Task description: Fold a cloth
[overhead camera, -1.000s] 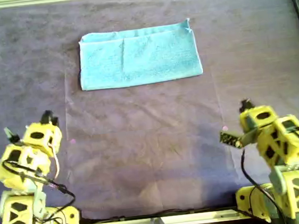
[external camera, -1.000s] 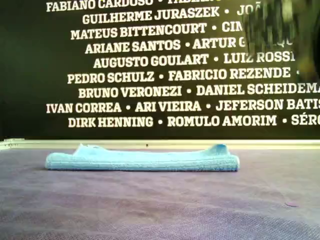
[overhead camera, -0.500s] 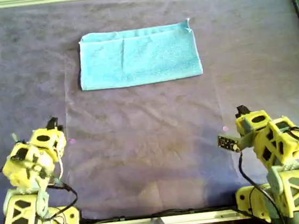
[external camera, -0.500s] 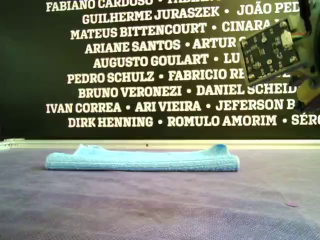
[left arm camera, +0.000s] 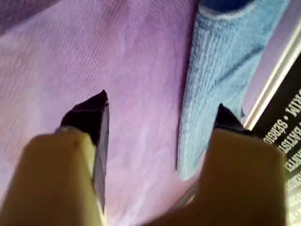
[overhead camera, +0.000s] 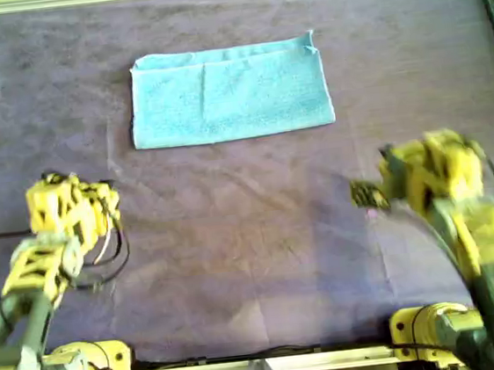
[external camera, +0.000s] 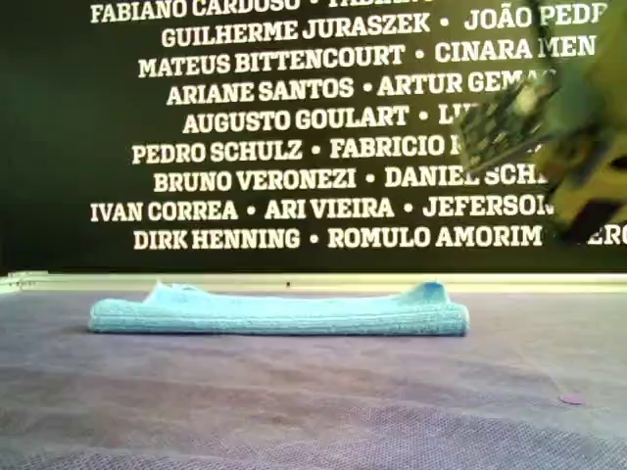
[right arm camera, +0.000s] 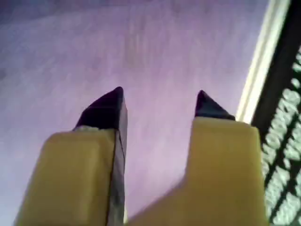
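Overhead, folded cloth (overhead camera: 229, 94), exterior shows thickness

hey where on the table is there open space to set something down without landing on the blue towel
The purple covering is bare between the cloth and the near table edge, midway between the two arms. Also bare: the strips on either side of the cloth in the overhead view. The left gripper and right gripper, both open, crowd the near corners.
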Available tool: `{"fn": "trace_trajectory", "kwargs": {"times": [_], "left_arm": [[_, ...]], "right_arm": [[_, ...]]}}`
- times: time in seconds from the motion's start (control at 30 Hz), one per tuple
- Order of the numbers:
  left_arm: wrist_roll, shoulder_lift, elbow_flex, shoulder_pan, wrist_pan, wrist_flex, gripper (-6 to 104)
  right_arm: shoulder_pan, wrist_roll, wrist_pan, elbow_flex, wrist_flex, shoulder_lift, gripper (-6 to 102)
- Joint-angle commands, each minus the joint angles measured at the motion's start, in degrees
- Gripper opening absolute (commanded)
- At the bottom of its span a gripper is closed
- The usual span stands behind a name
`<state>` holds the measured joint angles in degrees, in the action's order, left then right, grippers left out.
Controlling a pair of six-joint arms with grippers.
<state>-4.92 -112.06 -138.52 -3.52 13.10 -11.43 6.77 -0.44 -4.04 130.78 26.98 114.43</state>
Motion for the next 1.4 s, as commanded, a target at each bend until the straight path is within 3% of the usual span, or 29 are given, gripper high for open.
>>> {"fn": "trace_trajectory", "kwargs": {"times": [0.0,0.1,0.17,0.57,1.37], "left_arm": [[-0.4,4.7,9.1,-4.5,-0.4,1.1,79],[-0.4,11.0,15.6,-7.8,-0.4,1.1,79],[-0.4,15.4,20.4,-8.4,-0.4,1.1,79],[-0.4,39.6,43.6,-7.7,-0.5,1.1,79],[-0.4,51.9,58.4,-7.6,-0.5,1.0,78]], "right_arm": [[3.9,-0.18,-0.3,-14.2,-4.6,-16.3,67],[6.7,0.53,0.3,-22.8,-5.4,-26.6,69],[7.1,0.62,0.4,-27.9,-5.7,-31.6,69],[7.2,0.7,-0.2,-54.2,-5.7,-57.3,69],[7.1,-0.09,0.6,-66.2,-5.7,-65.1,67]]}}
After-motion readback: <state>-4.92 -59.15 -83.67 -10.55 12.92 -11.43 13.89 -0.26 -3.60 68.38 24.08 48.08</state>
